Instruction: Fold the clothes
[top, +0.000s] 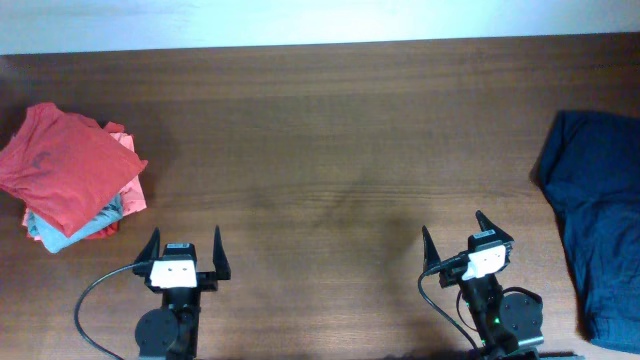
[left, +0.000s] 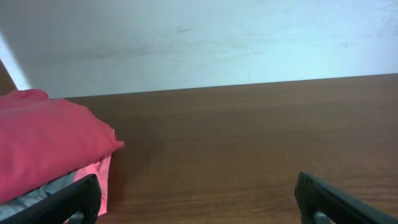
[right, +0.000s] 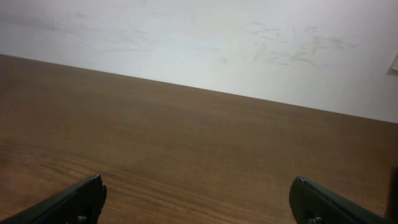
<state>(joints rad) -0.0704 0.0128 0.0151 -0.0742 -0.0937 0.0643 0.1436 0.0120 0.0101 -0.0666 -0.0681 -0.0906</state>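
Clothes (top: 65, 160) of orange-red colour are piled at nine o'clock on the wooden table (top: 330, 130), close to its edge. A lighter pink layer (top: 132, 190) and a grey garment (top: 55, 232) are seen under the top piece, sticking out at the six o'clock side of the pile. A dark navy garment (top: 595, 230) is spread at three o'clock, partly cut by the picture border and well apart from the pile.

The left gripper (top: 185, 240) is placed at seven o'clock and the right gripper (top: 452, 225) at five o'clock; both are pointed toward twelve o'clock. The fingers of each are spread wide, nothing is held, and only bare wood is seen in the gap.

In the left wrist view the pile is found at nine o'clock, just beside one finger (left: 74, 198); whether they touch cannot be told. In the right wrist view only wood and a pale wall (right: 199, 37) are shown ahead.
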